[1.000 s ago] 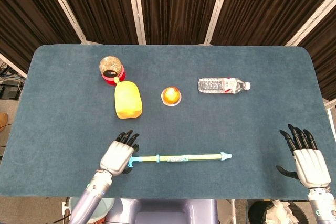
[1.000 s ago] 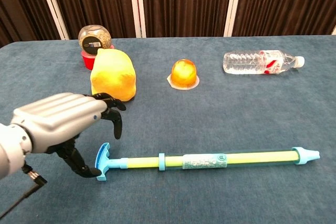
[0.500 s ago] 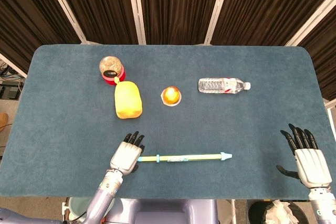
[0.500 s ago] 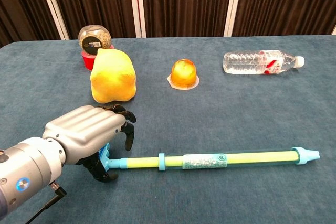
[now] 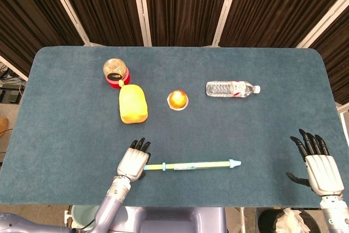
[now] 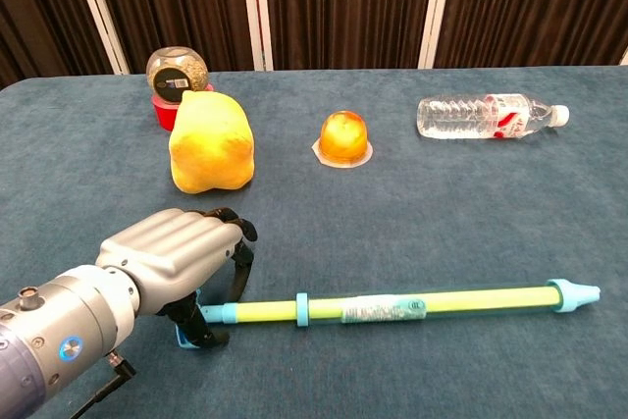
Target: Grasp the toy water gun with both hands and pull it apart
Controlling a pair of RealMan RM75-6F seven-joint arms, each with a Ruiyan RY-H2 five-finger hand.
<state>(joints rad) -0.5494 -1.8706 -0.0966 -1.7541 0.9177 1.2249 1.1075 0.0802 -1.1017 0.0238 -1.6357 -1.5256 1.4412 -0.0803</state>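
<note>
Bright, even light; sharp focus

Head: high, top-down. Chest: low, near, forward.

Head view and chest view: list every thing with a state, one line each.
toy water gun: lying flat, in one piece, handle end under the left robot hand.
left robot hand: fingers curled over the gun's handle.
right robot hand: open, holding nothing, far from the gun.
water bottle: on its side, capped.
glass jar: standing on end.
</note>
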